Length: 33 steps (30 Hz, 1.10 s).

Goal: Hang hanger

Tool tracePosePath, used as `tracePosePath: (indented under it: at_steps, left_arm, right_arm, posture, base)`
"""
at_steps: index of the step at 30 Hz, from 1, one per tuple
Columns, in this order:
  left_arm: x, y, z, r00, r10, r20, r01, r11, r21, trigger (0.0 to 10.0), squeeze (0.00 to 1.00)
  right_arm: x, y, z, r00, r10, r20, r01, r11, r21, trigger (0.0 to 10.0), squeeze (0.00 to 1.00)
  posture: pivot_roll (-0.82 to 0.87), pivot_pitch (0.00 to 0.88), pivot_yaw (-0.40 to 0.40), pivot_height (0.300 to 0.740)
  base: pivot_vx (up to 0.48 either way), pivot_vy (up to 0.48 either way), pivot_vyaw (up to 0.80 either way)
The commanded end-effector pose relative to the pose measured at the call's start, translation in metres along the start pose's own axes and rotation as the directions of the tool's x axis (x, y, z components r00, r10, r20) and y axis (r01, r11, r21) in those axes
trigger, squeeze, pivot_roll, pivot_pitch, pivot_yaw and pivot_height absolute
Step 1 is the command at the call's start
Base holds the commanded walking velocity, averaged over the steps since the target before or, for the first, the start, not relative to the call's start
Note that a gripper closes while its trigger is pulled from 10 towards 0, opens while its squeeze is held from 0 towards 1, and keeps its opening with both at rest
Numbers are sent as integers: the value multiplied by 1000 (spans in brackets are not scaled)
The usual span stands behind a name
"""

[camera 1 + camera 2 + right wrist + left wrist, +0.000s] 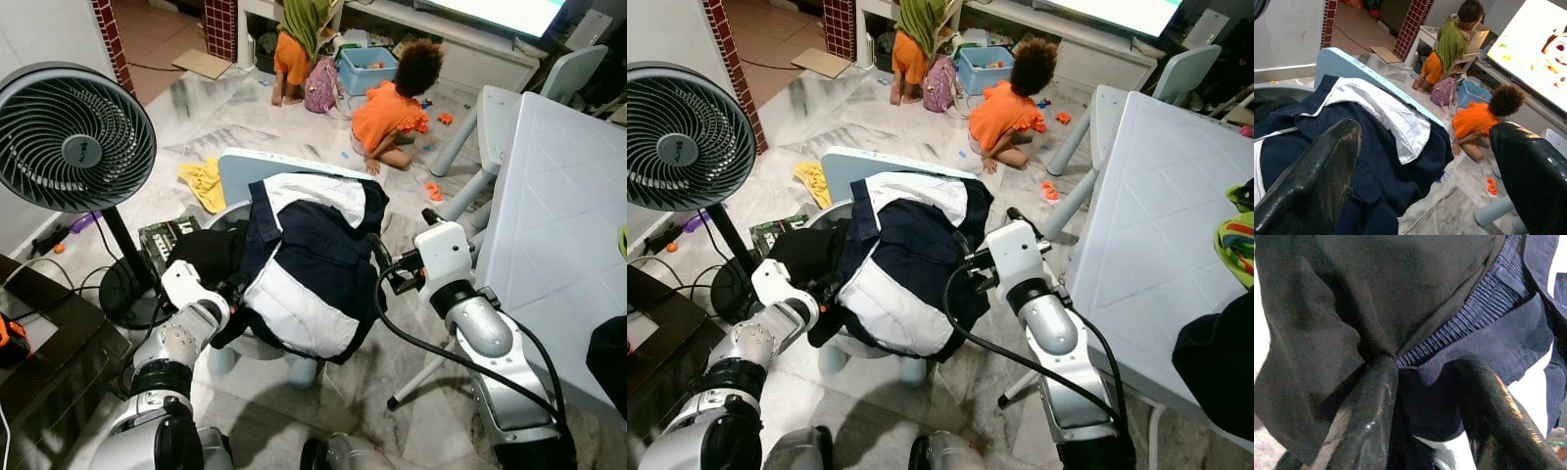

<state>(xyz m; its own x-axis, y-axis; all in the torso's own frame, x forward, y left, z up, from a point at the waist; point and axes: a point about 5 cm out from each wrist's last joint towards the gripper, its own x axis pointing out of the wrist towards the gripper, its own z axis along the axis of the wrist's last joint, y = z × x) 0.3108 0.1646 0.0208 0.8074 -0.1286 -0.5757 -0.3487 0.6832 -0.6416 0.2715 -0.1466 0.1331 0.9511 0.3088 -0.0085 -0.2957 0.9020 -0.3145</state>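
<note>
A navy and white jacket (313, 255) is heaped on a grey tub on a light blue chair (235, 166), with black cloth (206, 255) bunched at its left side. My left gripper (227, 311) is over that left edge. In the left wrist view its fingers (1366, 421) are apart over the navy ribbed hem and black cloth, holding nothing. My right gripper (402, 235) hovers at the jacket's right edge, open, with nothing between its fingers (1317, 181). No hanger can be made out.
A standing fan (73, 137) is close on the left, above a dark cabinet (39, 333). A white table (558, 215) runs along the right. Two people (392, 108) are behind the chair, near a blue bin (367, 69). A yellow cloth (204, 181) lies by the chair.
</note>
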Motion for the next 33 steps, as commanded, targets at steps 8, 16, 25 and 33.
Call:
tracePosePath:
  at_steps: [8,16,25,33]
  left_arm:
    - [3,-2,0,1000,10,14,-10,999,32,0,0]
    - [0,5,16,992,54,117,-83,961,264,0,0]
    - [-3,-9,21,982,-46,182,-65,825,561,0,0]
    - [-5,-36,25,957,-184,226,-14,747,665,0,0]
  right_arm:
    - [1,-3,-1,1000,-11,4,11,1000,-10,10000,0]
    - [3,-1,0,1000,-8,10,8,1000,-4,10000,0]
    - [6,0,-1,1000,-11,17,11,1000,0,10000,0]
    - [6,1,-1,1000,-14,18,14,1000,0,10000,0]
  posture:
    - [-77,89,-128,740]
    - [-67,85,-127,740]
    - [-54,80,-120,740]
    - [-53,78,-117,740]
  base:
    - [0,0,0]
    - [0,0,0]
    - [0,0,0]
    - [0,0,0]
